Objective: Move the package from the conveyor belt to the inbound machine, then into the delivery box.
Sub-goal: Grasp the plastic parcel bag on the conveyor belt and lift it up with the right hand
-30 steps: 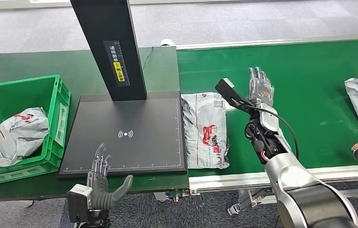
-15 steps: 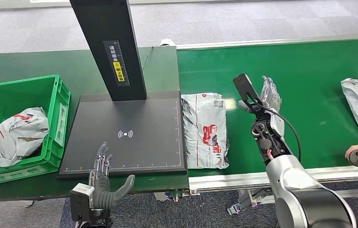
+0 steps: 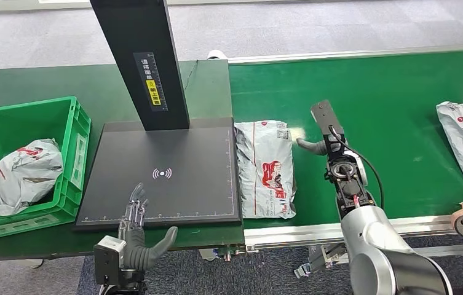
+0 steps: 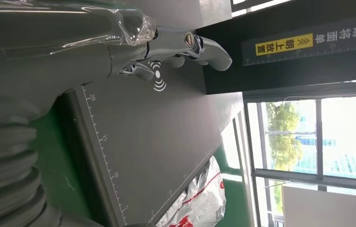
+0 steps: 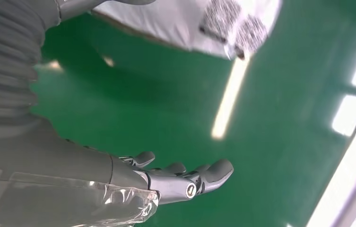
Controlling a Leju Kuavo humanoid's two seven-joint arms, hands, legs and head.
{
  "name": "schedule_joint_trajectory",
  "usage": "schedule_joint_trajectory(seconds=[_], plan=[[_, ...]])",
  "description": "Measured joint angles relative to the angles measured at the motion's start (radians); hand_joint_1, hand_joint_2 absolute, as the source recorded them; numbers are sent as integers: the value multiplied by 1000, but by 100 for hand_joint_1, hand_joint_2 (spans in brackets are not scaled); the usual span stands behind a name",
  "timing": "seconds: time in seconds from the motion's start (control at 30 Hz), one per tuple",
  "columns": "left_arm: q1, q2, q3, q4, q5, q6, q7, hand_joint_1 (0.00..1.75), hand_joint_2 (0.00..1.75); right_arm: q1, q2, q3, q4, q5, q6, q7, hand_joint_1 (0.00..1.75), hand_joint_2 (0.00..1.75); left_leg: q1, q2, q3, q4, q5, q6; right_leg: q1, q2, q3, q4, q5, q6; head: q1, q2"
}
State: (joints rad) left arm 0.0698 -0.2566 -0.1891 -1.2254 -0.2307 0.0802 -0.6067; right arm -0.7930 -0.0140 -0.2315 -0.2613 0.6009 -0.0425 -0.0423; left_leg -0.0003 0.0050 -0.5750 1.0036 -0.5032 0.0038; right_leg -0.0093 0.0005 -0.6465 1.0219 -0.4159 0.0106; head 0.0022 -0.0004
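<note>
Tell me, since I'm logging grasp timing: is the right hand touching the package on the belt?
Apart. The right wrist view shows bare green belt between the open right hand and the package.

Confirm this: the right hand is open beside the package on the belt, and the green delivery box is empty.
Not quite. The green delivery box already holds a grey bag, as the head view shows. The right hand is indeed open beside the package on the belt.
</note>
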Motion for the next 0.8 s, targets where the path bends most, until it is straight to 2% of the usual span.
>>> schedule_joint_trajectory(seconds=[0.53, 0.67, 0.8], plan=[[-49, -16, 2, 32, -20, -30, 10, 0, 175, 21, 52, -55, 6, 86, 185, 140, 0, 175, 0, 0, -1, 0, 0, 0, 0, 0, -1, 0, 0, 0, 0, 0], [-61, -20, 2, 41, -21, -32, 12, 0, 175, 25, 72, -56, 6, 98, 195, 134, 0, 175, 0, 0, -1, 0, 0, 0, 0, 0, -1, 0, 0, 0, 0, 0], [-65, -22, 2, 44, -21, -33, 13, 0, 175, 34, 103, -64, 6, 104, 152, 91, 0, 175, 0, 0, -1, 0, 0, 0, 0, 0, -1, 0, 0, 0, 0, 0]])
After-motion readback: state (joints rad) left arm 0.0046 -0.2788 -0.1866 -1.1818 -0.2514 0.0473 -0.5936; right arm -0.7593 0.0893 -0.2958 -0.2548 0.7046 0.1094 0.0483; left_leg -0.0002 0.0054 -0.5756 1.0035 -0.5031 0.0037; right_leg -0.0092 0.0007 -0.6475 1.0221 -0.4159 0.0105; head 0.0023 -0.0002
